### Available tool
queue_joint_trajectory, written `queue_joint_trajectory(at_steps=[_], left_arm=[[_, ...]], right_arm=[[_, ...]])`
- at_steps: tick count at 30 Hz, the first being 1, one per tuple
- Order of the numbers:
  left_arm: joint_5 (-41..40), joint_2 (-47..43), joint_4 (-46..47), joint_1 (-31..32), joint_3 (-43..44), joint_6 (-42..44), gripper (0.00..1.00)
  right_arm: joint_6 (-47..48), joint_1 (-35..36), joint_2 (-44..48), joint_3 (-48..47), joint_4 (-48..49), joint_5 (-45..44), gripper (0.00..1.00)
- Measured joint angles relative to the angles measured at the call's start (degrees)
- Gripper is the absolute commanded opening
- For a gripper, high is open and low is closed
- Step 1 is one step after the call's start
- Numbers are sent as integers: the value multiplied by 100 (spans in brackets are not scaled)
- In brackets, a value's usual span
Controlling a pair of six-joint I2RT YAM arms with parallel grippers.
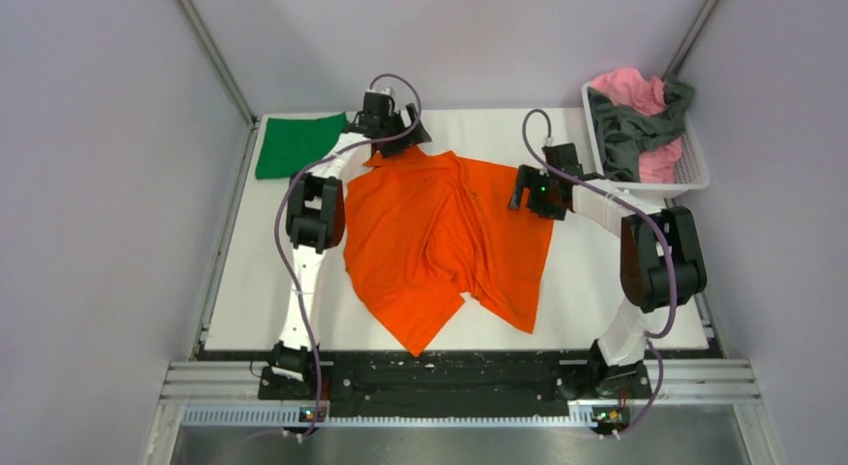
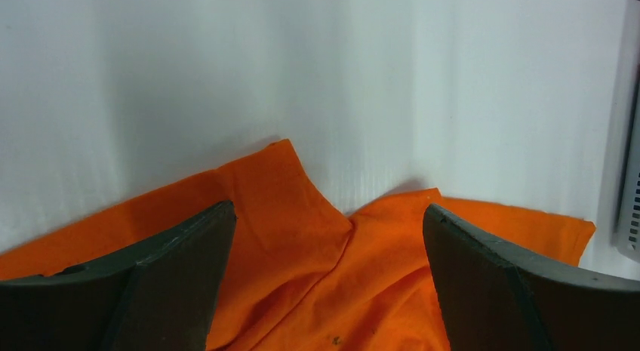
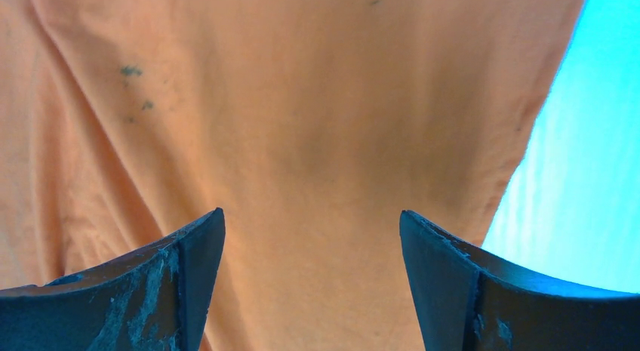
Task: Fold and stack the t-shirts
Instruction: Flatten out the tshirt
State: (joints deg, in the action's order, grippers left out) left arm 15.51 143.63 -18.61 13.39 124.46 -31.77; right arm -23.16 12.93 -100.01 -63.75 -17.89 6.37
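Left fingers (image 2: pixel 177 279) spread wide, right fingers (image 3: pixel 185 279) parted

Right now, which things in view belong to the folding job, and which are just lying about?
Job:
- orange shirt, rumpled mid-table
- green shirt, folded flat, far left corner
- pink shirt and grey shirt, heaped in the basket

Lying about:
- basket, far right corner
- table

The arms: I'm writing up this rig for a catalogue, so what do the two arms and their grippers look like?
The left arm and right arm both have white links, bulky black joint housings and black bases. A thin purplish cable loops along each. A small green light glows by the right gripper. The fingers are dark tapered wedges, the right ones scuffed.
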Motion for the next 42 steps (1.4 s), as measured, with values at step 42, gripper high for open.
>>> queue_joint_trajectory(at_steps=[42], left_arm=[[186, -1867, 1145, 428, -1416, -675, 99]], right_arm=[[-284, -337, -57, -166, 407, -85, 84]])
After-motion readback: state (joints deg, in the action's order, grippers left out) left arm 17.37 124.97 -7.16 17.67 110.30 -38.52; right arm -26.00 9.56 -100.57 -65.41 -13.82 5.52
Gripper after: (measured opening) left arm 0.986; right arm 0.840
